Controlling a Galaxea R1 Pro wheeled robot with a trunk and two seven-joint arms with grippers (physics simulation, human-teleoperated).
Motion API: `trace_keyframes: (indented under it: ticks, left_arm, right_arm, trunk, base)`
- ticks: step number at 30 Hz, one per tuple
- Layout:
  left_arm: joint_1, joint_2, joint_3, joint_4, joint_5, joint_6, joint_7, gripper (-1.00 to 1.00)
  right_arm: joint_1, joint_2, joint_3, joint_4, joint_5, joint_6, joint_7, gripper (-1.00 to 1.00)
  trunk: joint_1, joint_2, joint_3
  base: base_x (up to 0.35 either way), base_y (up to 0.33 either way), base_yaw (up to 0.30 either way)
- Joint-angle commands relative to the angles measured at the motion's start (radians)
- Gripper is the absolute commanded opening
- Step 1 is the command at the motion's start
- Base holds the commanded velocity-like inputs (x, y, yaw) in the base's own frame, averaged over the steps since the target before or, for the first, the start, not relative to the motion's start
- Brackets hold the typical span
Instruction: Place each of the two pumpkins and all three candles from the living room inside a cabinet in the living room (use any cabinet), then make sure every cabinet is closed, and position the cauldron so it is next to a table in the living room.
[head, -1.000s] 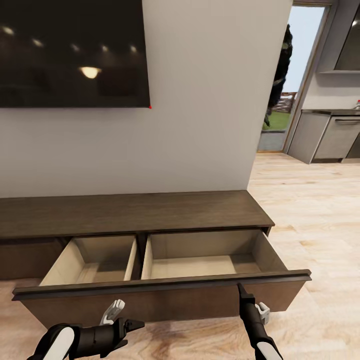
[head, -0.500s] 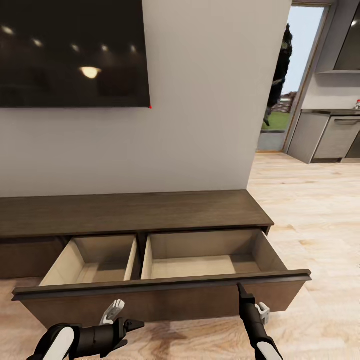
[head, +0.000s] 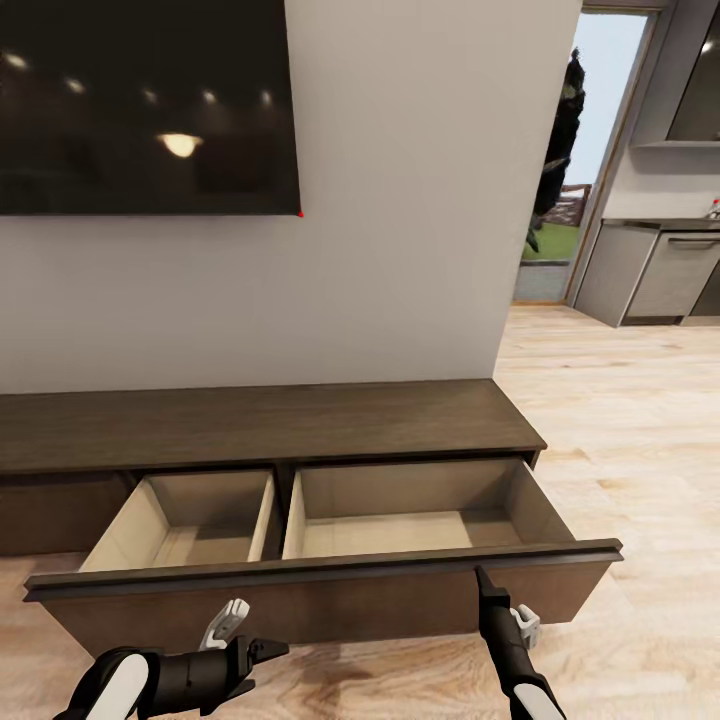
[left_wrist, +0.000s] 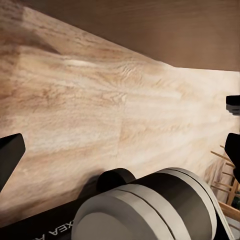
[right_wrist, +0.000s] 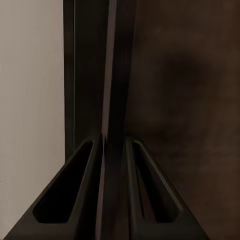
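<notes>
The cabinet (head: 270, 425) — a long, low unit of dark brown wood — stood against the white wall (head: 400, 250). Its wide drawer (head: 330, 590) was pulled out away from that wall, showing two pale wood compartments — both bare inside — behind one flat, handleless front.

cabinet (head: 260, 425) against wall (head: 400, 200), below screen (head: 140, 100), kitchen units (head: 660, 270) far right

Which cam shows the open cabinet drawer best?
Head view: the cabinet shows in large part, its drawer pulled out with both pale compartments empty. The right wrist view has just the drawer front's top lip edge-on between the right gripper's fingers. The left wrist view catches a strip of dark front above the floor.
</notes>
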Motion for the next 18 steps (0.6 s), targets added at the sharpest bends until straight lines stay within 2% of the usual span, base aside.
trace_keyframes:
  ticks: [1,18]
  left_arm:
    - [0.000,0.000,0.000,0.000,0.000,0.000,0.000,1.00]
    - [0.000,0.000,0.000,0.000,0.000,0.000,0.000,1.00]
  right_arm:
    - [0.000,0.001,0.027,0.001,0.011,0.002,0.009,-1.00]
    - [0.000,0.002,0.027,0.001,0.011,0.000,0.010,-1.00]
  trunk:
    - [0.000,0.000,0.000]
    - [0.000,0.000,0.000]
  base:
    - [-0.003,0.000,0.000]
    - [0.000,0.000,0.000]
